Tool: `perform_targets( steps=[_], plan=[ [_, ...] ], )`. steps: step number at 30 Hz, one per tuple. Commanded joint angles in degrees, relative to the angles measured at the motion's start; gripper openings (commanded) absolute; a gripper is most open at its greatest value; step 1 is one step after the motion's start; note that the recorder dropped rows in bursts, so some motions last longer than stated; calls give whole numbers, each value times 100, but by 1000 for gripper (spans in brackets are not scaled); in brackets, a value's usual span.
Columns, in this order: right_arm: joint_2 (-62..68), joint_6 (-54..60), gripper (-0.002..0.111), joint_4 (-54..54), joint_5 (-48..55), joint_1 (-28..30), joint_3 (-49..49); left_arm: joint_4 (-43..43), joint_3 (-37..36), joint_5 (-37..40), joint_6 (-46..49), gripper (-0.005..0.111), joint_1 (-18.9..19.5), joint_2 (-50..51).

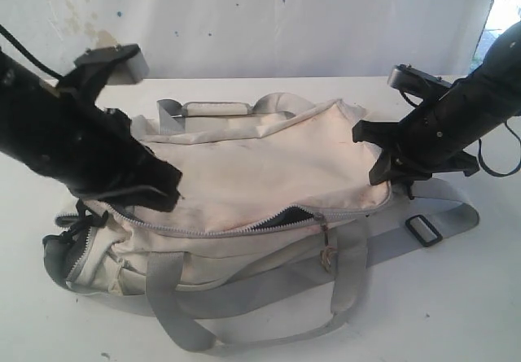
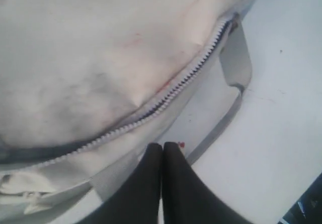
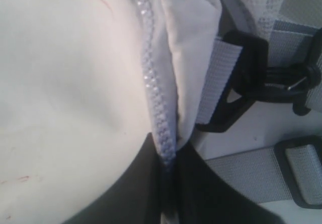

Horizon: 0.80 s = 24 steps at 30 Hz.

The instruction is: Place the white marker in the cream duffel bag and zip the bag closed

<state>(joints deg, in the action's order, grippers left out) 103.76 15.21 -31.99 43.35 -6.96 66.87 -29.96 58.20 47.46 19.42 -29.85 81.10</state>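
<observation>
Where zipper (image 2: 173, 90) gapes, cream duffel bag (image 1: 269, 159) interior dark

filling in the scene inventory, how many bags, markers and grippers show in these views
cream duffel bag: 1
grippers: 2 (left gripper, right gripper)
white marker: 0 in view
total: 3

Exterior view overlooks the cream duffel bag (image 1: 269, 163); both wrist views hug its zipper (image 2: 193, 75).
</observation>
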Motion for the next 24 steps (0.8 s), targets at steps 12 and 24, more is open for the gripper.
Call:
perform_targets(
  steps=[12, 24],
  plan=[
    [-25, 12, 0, -66, 87, 12, 252, -592, -1761, -4780, -468, 0, -2985, -45],
    [-37, 12, 0, -918, 1768, 12, 853, -725, -1726, -5559, -662, 10, -2985, 812]
  ],
)
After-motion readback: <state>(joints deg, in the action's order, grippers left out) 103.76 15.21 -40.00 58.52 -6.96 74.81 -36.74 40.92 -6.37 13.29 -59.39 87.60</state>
